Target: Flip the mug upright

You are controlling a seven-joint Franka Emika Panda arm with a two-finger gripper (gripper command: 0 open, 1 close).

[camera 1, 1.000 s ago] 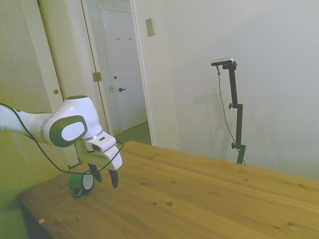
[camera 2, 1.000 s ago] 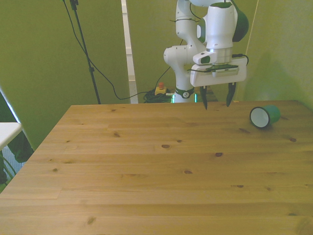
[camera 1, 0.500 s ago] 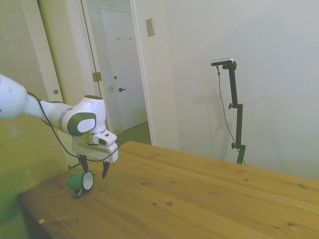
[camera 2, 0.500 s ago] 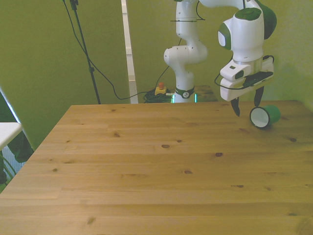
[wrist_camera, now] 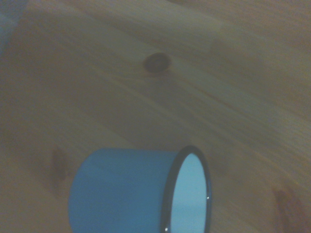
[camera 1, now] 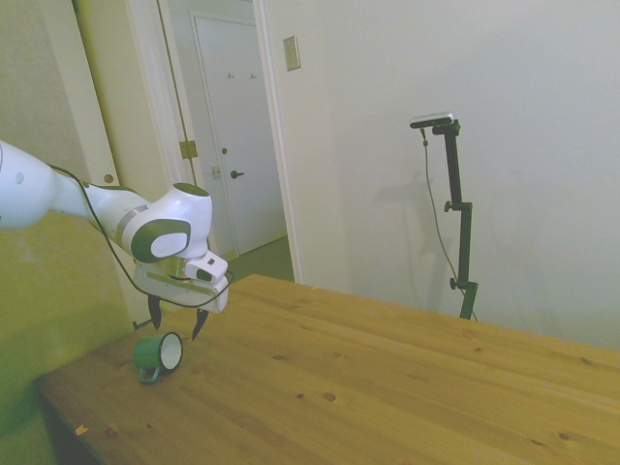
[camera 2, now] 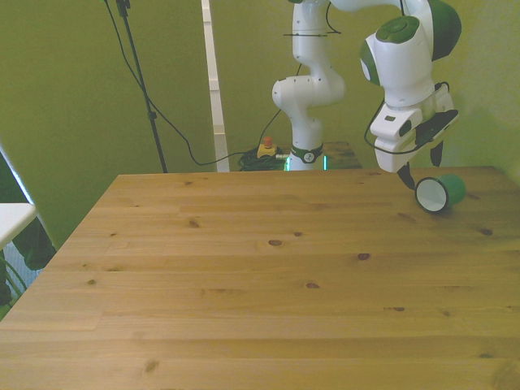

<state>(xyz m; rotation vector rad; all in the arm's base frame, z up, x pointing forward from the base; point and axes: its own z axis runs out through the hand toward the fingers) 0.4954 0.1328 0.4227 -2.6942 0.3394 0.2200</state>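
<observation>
Just above the sideways mug (camera 2: 439, 192), the tilted fingers (camera 2: 404, 178) hover apart.

White wall (camera 1: 504, 87) lit soft and even, a white door (camera 1: 237, 136) past the open doorway, a small plate (camera 1: 292, 52) beside the frame. Wooden table (camera 2: 260, 284) up front; green wall (camera 2: 73, 89) behind, cables (camera 2: 175, 130) trailing down.

The mug (wrist_camera: 141, 191) is cut off by the wrist picture's edge, its handle unseen; everything there is blurred.
</observation>
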